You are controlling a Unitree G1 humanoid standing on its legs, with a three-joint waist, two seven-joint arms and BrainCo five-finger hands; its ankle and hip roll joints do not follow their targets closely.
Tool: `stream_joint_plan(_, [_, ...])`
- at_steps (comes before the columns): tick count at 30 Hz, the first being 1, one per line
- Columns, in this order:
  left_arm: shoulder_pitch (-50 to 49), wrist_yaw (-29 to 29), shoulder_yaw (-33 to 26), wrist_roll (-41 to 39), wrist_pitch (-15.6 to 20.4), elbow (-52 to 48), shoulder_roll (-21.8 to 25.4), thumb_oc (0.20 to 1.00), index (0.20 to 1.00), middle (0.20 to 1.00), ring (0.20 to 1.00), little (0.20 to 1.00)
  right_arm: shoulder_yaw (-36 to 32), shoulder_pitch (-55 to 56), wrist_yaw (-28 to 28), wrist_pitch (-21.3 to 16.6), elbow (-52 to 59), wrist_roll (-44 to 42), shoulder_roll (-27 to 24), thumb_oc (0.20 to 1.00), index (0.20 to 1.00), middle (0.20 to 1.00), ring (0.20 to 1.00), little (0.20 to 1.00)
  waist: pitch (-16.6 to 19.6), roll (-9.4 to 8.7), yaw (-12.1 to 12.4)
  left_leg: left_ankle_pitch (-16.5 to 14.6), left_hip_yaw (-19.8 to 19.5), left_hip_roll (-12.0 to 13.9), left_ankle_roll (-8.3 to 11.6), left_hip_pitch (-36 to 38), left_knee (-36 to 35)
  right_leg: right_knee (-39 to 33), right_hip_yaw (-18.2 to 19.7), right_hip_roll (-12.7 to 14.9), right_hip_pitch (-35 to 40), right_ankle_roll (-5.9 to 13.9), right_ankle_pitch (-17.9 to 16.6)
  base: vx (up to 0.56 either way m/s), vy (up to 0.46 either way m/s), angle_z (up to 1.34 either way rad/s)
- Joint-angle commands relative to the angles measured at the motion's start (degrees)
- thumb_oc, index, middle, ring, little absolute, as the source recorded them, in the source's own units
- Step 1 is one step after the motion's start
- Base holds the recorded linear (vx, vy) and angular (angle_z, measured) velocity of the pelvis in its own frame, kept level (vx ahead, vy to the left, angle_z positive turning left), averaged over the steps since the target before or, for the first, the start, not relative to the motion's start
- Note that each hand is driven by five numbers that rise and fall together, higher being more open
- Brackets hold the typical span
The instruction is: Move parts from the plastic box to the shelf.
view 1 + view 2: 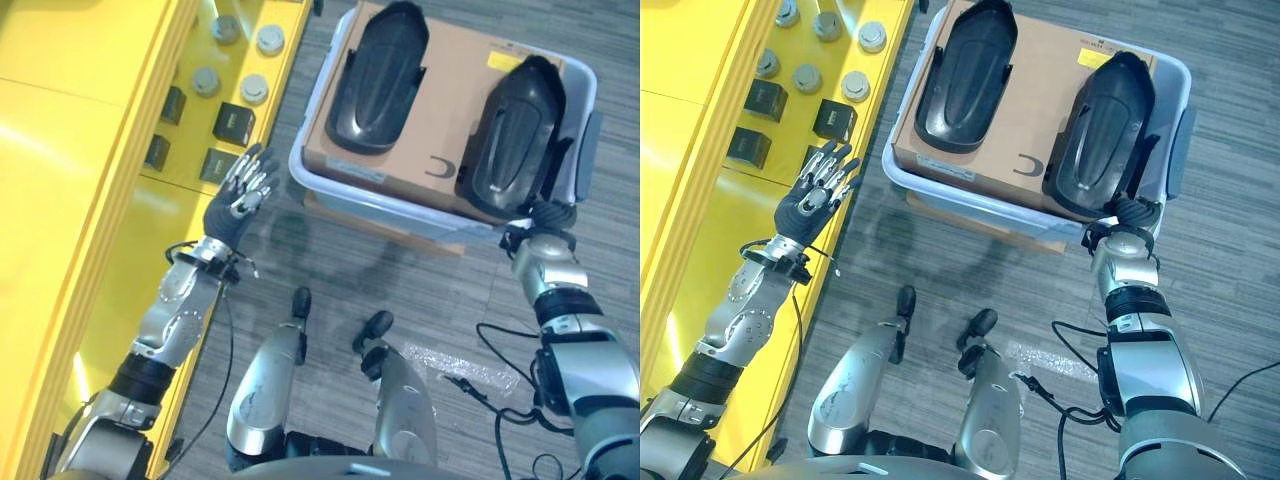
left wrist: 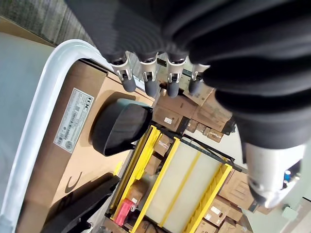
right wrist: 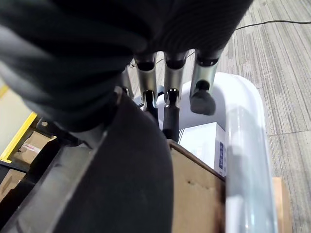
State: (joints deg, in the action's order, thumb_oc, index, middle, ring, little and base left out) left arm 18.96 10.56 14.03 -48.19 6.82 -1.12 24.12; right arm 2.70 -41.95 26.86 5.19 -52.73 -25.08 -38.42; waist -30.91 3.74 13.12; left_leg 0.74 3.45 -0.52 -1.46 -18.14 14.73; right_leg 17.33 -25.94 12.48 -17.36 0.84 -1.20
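A pale plastic box [image 1: 330, 180] stands on the floor with a brown carton [image 1: 450, 110] in it. Two black shell-shaped parts lie on the carton, one on the left [image 1: 378, 75] and one on the right [image 1: 512, 135]. My right hand [image 1: 548, 215] is at the near end of the right part. In the right wrist view its bent fingers [image 3: 167, 97] close on the edge of the black part [image 3: 121, 184] by the box rim [image 3: 243, 145]. My left hand [image 1: 240, 195] hovers open and empty between the yellow shelf [image 1: 90, 150] and the box.
On the shelf lie several grey round parts [image 1: 255, 88] and black square blocks [image 1: 233, 123]. A flat piece of cardboard [image 1: 390, 225] sticks out under the box. A clear plastic bag [image 1: 460, 365] lies on the grey floor near my right arm.
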Motion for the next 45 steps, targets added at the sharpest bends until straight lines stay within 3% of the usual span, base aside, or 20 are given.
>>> stream_joint_plan(1, [-0.74, 1.72, -0.71, 0.05, 2.98, -4.59, -0.96, 1.000, 1.000, 1.000, 1.000, 1.000, 1.71, 1.82, 1.56, -4.93, 4.34, -2.17, 2.43, 0.200, 0.200, 0.200, 0.200, 0.200, 1.11, -0.08, 1.19, -0.67, -2.37, 0.16, 2.28, -0.77, -1.19, -2.39, 2.55, 1.07, 6.88, 6.95, 3.42, 0.00, 0.000, 0.00])
stream_joint_plan(5, [-1.54, 1.66, -1.47, -0.64, 2.14, -6.56, -0.59, 1.000, 1.000, 1.000, 1.000, 1.000, -0.18, 3.81, 3.34, -7.54, 11.42, -2.98, 3.23, 0.200, 0.200, 0.200, 0.200, 0.200, 1.12, -0.12, 0.94, -0.40, -2.25, 0.34, 2.42, 2.92, -3.68, -4.31, 2.29, 0.80, 10.11, 7.30, 3.30, 0.01, 0.002, -0.02])
stream_joint_plan(13, [-5.23, 0.93, -4.08, -1.11, -2.12, -8.64, -0.60, 1.000, 1.000, 1.000, 1.000, 1.000, -2.28, 10.02, 6.70, -6.18, 29.83, 1.27, 7.33, 0.200, 0.200, 0.200, 0.200, 0.200, 5.67, -0.95, -0.15, -0.54, -0.27, 1.34, 2.93, 11.39, -9.23, -10.29, 2.06, -0.65, 17.58, 7.94, 2.68, 0.07, 0.017, -0.05])
stream_joint_plan(17, [-6.03, 0.04, -4.48, -0.98, -4.22, -9.37, -0.71, 1.000, 1.000, 1.000, 1.000, 1.000, -2.39, 11.35, 7.26, -5.91, 32.30, 2.61, 8.03, 0.200, 0.200, 0.200, 0.200, 0.200, 7.45, -1.04, -0.39, -0.59, 0.43, 1.62, 2.98, 13.02, -10.15, -11.24, 1.95, -0.79, 18.96, 8.04, 2.53, 0.06, 0.030, -0.02])
stream_joint_plan(18, [-6.76, -1.45, -4.47, -1.57, -7.27, -9.48, -0.89, 1.000, 1.000, 1.000, 1.000, 1.000, -2.41, 12.19, 6.83, -5.93, 33.95, 4.83, 8.11, 0.200, 0.200, 0.200, 0.200, 0.200, 9.04, -0.90, -0.55, -0.58, 0.99, 1.80, 2.98, 14.46, -11.03, -12.16, 1.79, -0.87, 20.22, 8.15, 2.32, 0.07, 0.041, 0.00])
stream_joint_plan(20, [-6.97, -2.36, -4.05, -1.42, -8.72, -8.95, -1.18, 1.000, 1.000, 1.000, 1.000, 1.000, -1.84, 12.60, 6.48, -5.61, 35.57, 5.06, 8.24, 0.200, 0.200, 0.200, 0.200, 0.200, 10.53, -0.95, -0.74, -0.40, 1.42, 1.89, 2.89, 15.41, -11.82, -13.02, 1.66, -0.92, 21.02, 8.23, 1.96, 0.05, 0.040, -0.05])
stream_joint_plan(26, [-6.49, -5.30, -1.91, -1.67, -19.58, -6.99, -2.24, 1.000, 1.000, 1.000, 1.000, 1.000, 1.13, 13.61, 3.67, -4.50, 40.40, 4.86, 10.20, 0.200, 0.200, 0.200, 0.200, 0.200, 14.79, -0.99, -1.54, 0.16, 2.95, 2.20, 2.75, 19.06, -14.77, -15.50, 1.82, -1.37, 23.70, 8.53, 1.23, 0.04, 0.030, -0.06])
stream_joint_plan(29, [-3.87, -7.80, 0.06, -1.75, -21.35, -3.61, -3.58, 1.000, 1.000, 1.000, 1.000, 1.000, 4.13, 12.52, 2.19, -4.49, 40.47, 4.39, 11.76, 0.200, 0.200, 0.200, 0.200, 0.200, 17.05, -1.17, -2.37, 0.31, 4.27, 2.45, 2.75, 20.90, -15.90, -16.73, 2.31, -1.63, 24.90, 8.69, 0.83, 0.05, 0.023, -0.06])
stream_joint_plan(35, [3.70, -10.97, 4.38, -3.63, -21.84, 5.41, -8.04, 1.000, 1.000, 1.000, 1.000, 1.000, 10.26, 8.36, -1.20, -3.29, 37.27, 3.13, 15.34, 0.200, 0.200, 0.200, 0.200, 0.200, 20.28, -1.32, -3.96, 0.75, 5.92, 2.59, 2.82, 23.71, -18.30, -18.62, 3.08, -1.93, 26.54, 9.02, 0.23, 0.04, 0.027, -0.13])
stream_joint_plan(45, [13.45, -13.11, 9.37, -5.25, -18.53, 16.51, -16.03, 1.000, 1.000, 1.000, 1.000, 1.000, 18.07, 4.53, -7.03, -4.64, 29.02, 2.92, 21.68, 0.200, 0.200, 0.200, 0.200, 0.200, 23.16, -1.41, -5.67, 0.77, 7.14, 2.67, 2.99, 25.50, -19.27, -19.71, 3.06, -2.01, 27.81, 9.03, -0.26, 0.02, 0.007, -0.07])
